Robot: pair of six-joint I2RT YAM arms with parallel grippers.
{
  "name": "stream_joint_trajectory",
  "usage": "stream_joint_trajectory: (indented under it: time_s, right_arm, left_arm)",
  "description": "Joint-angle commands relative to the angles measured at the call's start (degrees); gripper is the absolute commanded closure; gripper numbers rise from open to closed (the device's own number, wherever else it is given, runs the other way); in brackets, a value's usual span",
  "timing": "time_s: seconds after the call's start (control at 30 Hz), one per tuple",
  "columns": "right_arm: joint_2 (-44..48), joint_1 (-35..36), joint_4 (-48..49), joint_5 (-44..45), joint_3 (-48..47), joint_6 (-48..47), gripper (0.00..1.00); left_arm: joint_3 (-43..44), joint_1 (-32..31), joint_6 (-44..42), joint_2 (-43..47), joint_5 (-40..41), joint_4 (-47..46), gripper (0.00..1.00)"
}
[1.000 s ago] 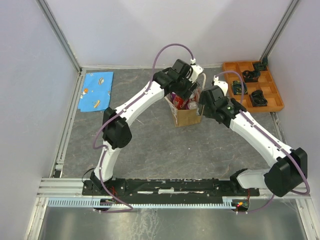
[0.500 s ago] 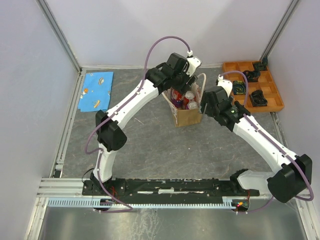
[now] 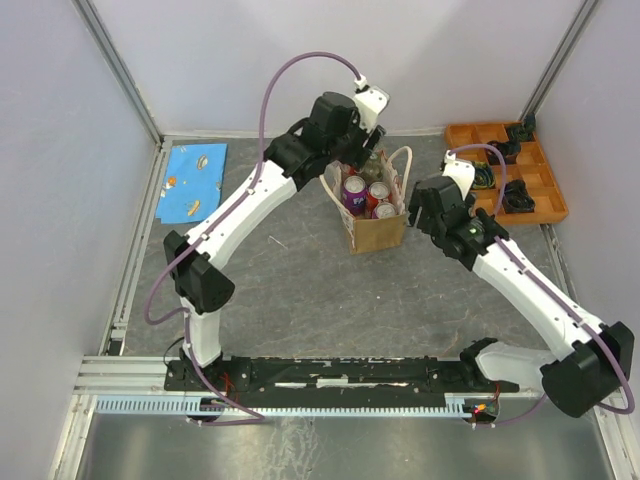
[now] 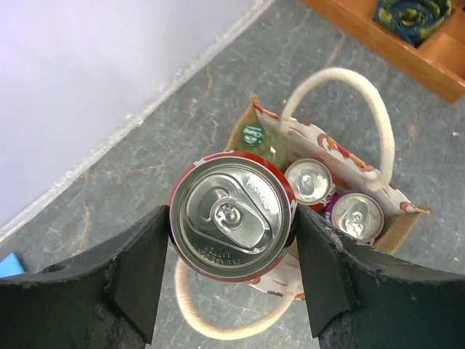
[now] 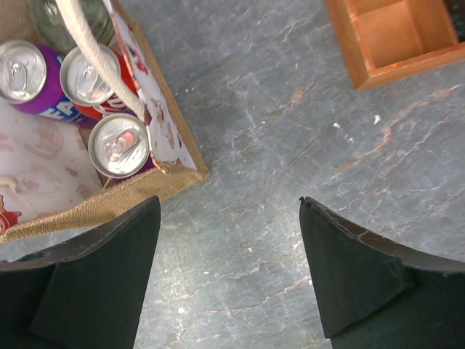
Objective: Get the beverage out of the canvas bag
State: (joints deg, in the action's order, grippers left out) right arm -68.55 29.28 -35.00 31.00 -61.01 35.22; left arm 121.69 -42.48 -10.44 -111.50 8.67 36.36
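While the overhead view buried the held drink behind the left arm's wrist, the left wrist camera showed it plainly. The left gripper was clamped on a red can, one finger on each side, raised above the open mouth of the canvas bag. Below it in the bag stood a green-capped bottle and two cans, between the cream handles.

The right wrist camera counted three cans there, and its right gripper hung with fingers apart over bare grey table, just beside the bag's corner.

Only from above did the whole blue cloth appear, well off to the left. The orange tray was cut off in both wrist views, and its dark contents were too small to name.
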Motion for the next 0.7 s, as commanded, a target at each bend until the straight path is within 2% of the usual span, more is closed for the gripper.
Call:
stream_joint_trajectory:
  time_s: [0.0,0.07,0.17,0.27,0.43,0.53,0.67]
  right_arm:
    - [3.7,0.3,2.4,7.6,-1.1,-2.9,0.14]
    - [4.5,0.3,2.7,10.8,-1.8,-4.5,0.12]
    - [5.8,0.2,3.4,15.9,-2.5,-6.5,0.01]
    - [7.4,0.0,4.8,21.0,-2.4,-8.4,0.01]
    - [9.0,-0.9,9.0,26.4,-1.8,-13.9,0.01]
    - [9.2,-2.4,9.5,27.0,-2.4,-14.5,0.01]
    - [9.5,-4.1,9.7,25.6,-2.3,-14.8,0.01]
  left_arm:
    - [1.1,3.6,1.8,6.8,1.2,-10.7,0.97]
    - [0.0,5.5,2.6,7.9,1.7,-11.7,0.97]
    - [-4.2,8.8,4.4,11.3,2.0,-15.2,0.97]
    - [-10.4,12.5,6.3,14.9,2.9,-19.7,0.97]
    - [-17.3,17.1,8.0,17.4,3.5,-21.8,0.97]
    - [-24.7,18.9,10.6,19.0,3.0,-25.5,0.97]
    - [-37.4,20.2,15.0,21.2,1.6,-36.0,0.97]
